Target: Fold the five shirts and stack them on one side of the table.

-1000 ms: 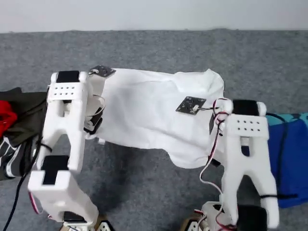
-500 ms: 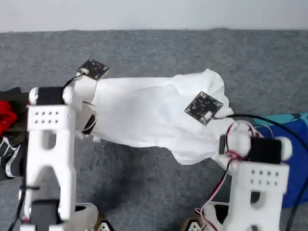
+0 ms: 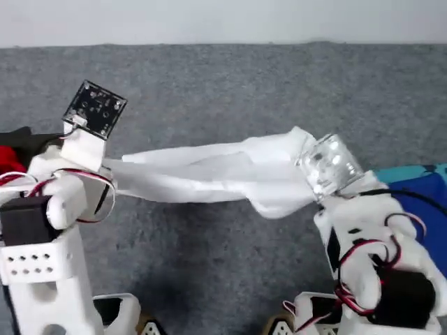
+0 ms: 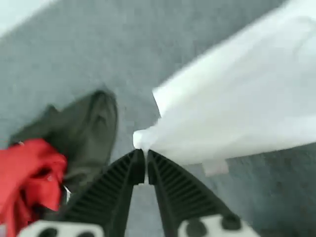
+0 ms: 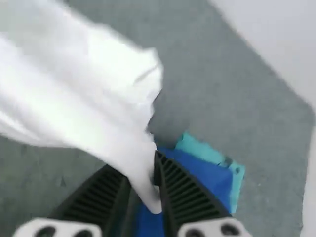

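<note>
— Fingers [image 4: 126, 175], left side: a black ribbed pair closed down to a thin slit. They pinch a bunched corner of the white cloth shirt [image 4: 237, 103] at the tips of the left gripper [image 4: 145, 157].
— And the right gripper [image 5: 148, 170]?
— Its black fingers [image 5: 175, 190] clamp a hanging fold of the same shirt. Cloth fills the narrow gap between them.
— Where does the shirt sit?
— High view: strung as a narrow, twisted band between the two grippers, across the middle of the grey carpet-covered table [image 3: 230, 91]. It sags lowest near the right end, with a shadow on the carpet beneath.
— Neighbours, near to far?
— Just beyond the left gripper's tips, a crumpled red garment [image 4: 29, 173] lies against a dark olive garment [image 4: 91, 123], heaped at the table's left edge. Bare carpet separates them from the white shirt.
— Right side?
— Under the right gripper, a flat blue garment [image 5: 202, 180] at the table's right edge, with a teal garment [image 5: 210, 155] showing at its far edge.
— Anything in the way?
— The white fold hangs in front of the blue garment and hides part of it. In the high view the right arm's white body [image 3: 370, 237] overlaps the blue cloth, and the left arm's white body [image 3: 42, 230] covers part of the dark heap. Farthest back, a pale wall strip [image 3: 223, 21].
</note>
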### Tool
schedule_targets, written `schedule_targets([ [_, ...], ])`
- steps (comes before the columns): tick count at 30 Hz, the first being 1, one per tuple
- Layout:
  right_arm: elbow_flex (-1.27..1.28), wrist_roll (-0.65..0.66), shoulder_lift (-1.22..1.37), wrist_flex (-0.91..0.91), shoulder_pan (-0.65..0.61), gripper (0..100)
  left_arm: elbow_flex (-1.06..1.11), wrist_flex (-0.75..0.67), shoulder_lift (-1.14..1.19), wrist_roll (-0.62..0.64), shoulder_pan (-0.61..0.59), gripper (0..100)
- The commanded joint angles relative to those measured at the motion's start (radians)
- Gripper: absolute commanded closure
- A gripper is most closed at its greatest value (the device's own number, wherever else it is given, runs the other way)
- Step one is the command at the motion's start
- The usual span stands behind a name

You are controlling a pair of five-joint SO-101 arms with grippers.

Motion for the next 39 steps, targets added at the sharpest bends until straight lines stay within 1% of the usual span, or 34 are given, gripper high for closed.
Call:
schedule_targets([
  [1, -0.037, -0.080, -0.012, -0.180, 0.008, 98.8, -0.033, -0.107, -0.020, -0.012, -0.011, 99],
  [3, -0.037, -0.110, -0.012, -0.262, 0.007, 98.8, -0.033, -0.172, -0.025, -0.011, -0.011, 99],
  [6, -0.037, -0.123, 0.005, -0.344, 0.007, 98.8, -0.033, -0.265, -0.029, -0.009, -0.011, 99],
  [11, -0.037, -0.124, 0.114, -0.463, 0.005, 98.8, -0.027, -0.503, -0.020, 0.084, -0.009, 99],
  [14, -0.043, -0.144, 0.194, -0.544, 0.005, 98.8, -0.028, -0.597, 0.002, 0.126, -0.009, 99],
  [18, -0.044, -0.196, 0.312, -0.682, 0.005, 98.8, -0.033, -0.710, 0.106, 0.129, -0.009, 99],
  [22, -0.107, -0.287, 0.435, -0.842, 0.005, 98.8, -0.071, -0.934, 0.232, 0.129, -0.009, 99],
  [24, -0.192, -0.315, 0.503, -0.869, 0.005, 98.8, -0.124, -1.010, 0.299, 0.129, -0.009, 99],
  [26, -0.287, -0.316, 0.576, -0.851, -0.007, 98.8, -0.194, -1.000, 0.361, 0.129, -0.009, 99],
  [30, -0.428, -0.319, 0.727, -0.728, -0.021, 98.8, -0.283, -0.873, 0.451, 0.132, 0.002, 99],
  [32, -0.450, -0.319, 0.777, -0.665, -0.027, 98.8, -0.286, -0.761, 0.485, 0.155, 0.058, 99],
  [35, -0.451, -0.318, 0.809, -0.602, -0.025, 98.8, -0.282, -0.535, 0.546, 0.189, 0.181, 99],
  [39, -0.448, -0.305, 0.832, -0.526, -0.024, 98.8, -0.282, -0.342, 0.690, 0.204, 0.361, 98],
])
